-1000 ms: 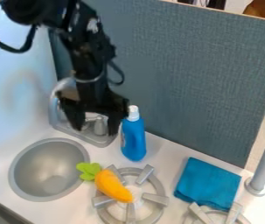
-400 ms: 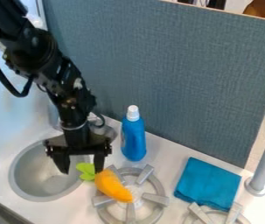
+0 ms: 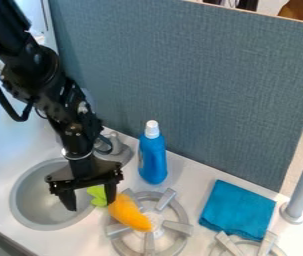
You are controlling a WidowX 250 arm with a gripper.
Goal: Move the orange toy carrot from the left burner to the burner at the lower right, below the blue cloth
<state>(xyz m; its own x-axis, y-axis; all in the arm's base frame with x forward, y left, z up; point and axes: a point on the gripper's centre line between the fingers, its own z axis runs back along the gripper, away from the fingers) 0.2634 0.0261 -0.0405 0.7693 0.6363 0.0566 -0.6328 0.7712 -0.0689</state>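
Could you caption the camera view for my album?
Black robot arm, jaws open by the green top of a toy carrot lying partly on a burner.

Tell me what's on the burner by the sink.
A carrot lies partly on the burner, green top toward the sink. The burner parts under it can't be seen.

The fixed camera looks down at me and the counter (image 3: 188, 175) at a slant — near enough that the bottom edge crops the burner (image 3: 268, 244) at lower right. It faces the blue-grey panel (image 3: 194, 85) across the upper frame; my arm (image 3: 43, 70) slants in from upper left, my gripper (image 3: 90, 201) at lower left.
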